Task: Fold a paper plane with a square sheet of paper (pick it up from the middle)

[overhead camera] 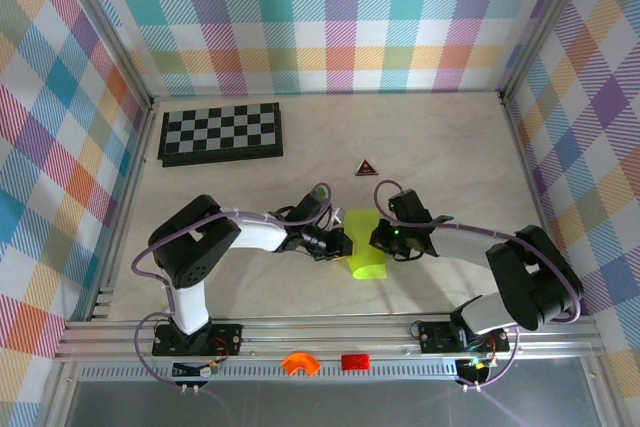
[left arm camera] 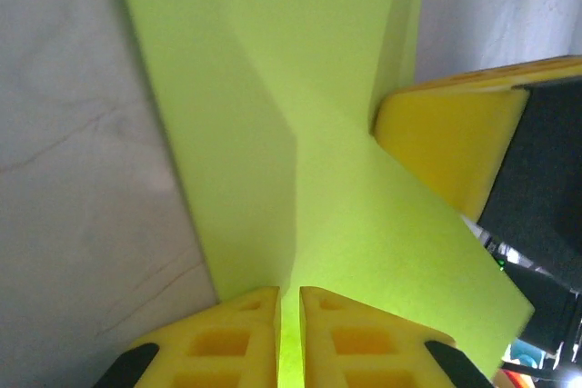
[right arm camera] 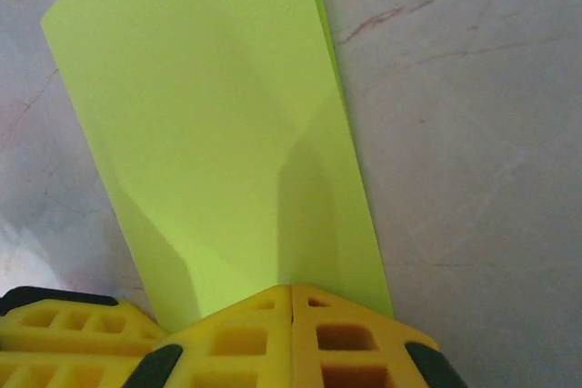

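At the middle of the counter (overhead camera: 460, 167), left claw (overhead camera: 344, 244) moves over the paper plane, jaws still slightly open, and right claw (overhead camera: 379, 238) has its jaws shut at the paper.

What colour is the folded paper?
The paper is plain lime yellow-green, clearest in the right wrist view.

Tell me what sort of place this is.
Probably a robot test booth: plaid walls enclose the table, the left arm and right arm are bolted to a rail at its near edge, and a chessboard lies at the back.
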You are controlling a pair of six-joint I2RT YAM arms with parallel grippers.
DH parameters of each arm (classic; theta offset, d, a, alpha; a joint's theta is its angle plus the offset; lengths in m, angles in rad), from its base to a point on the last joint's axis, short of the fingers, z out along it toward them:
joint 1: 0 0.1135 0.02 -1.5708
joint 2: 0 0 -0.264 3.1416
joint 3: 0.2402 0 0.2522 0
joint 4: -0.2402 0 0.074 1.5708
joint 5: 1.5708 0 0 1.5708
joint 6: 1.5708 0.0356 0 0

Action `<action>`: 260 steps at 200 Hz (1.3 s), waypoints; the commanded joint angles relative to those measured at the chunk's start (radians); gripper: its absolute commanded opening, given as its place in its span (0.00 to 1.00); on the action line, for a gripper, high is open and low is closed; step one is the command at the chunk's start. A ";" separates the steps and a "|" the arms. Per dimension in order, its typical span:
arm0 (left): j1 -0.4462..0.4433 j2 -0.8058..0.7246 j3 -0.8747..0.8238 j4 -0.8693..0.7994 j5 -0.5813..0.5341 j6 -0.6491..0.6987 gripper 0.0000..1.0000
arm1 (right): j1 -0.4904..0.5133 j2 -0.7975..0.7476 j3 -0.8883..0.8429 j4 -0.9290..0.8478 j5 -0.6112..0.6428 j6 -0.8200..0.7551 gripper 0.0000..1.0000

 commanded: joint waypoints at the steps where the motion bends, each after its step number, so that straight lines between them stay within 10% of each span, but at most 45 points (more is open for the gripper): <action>1: -0.008 -0.034 -0.087 -0.152 -0.031 0.032 0.13 | -0.009 0.014 -0.039 -0.094 0.061 0.014 0.00; 123: -0.017 -0.034 0.142 -0.119 -0.034 -0.092 0.00 | -0.008 0.018 -0.074 -0.042 0.039 0.046 0.00; 260: -0.039 -0.108 -0.126 -0.183 -0.108 -0.021 0.00 | -0.009 0.017 -0.082 -0.030 0.044 0.052 0.00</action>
